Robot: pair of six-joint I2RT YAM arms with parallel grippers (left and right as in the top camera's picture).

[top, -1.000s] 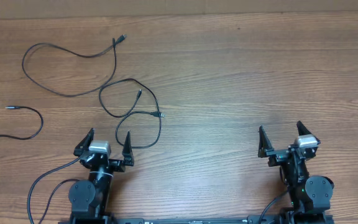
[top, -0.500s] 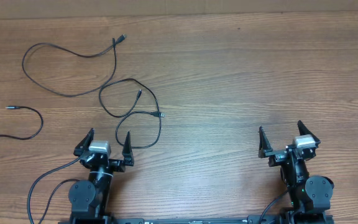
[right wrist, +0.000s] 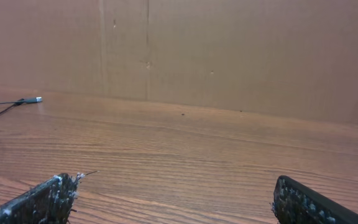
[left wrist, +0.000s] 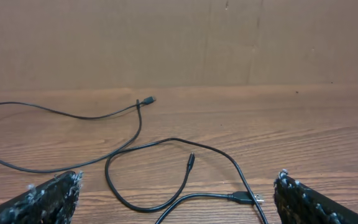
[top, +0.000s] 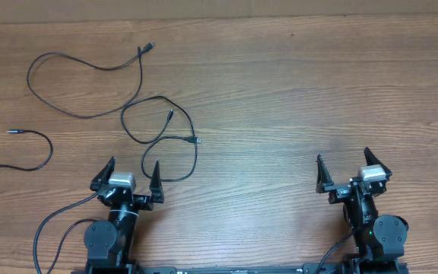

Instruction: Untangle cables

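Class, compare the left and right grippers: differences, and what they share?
The left gripper has the cables lying just ahead; the right gripper sits far from them. The left wrist view shows several loops, the right little beyond one plug end. Both have jaws open, holding nothing.

Hand (right wrist: 174, 182) spread wide; cable plug (right wrist: 31, 100) far left.

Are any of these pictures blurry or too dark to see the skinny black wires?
Overhead: even light, no glare, cables sharp. Left wrist: cables crisp, only faint shadows. Right wrist: dimmer; just one plug end at the left edge; the near fingers look dark and fuzzy.
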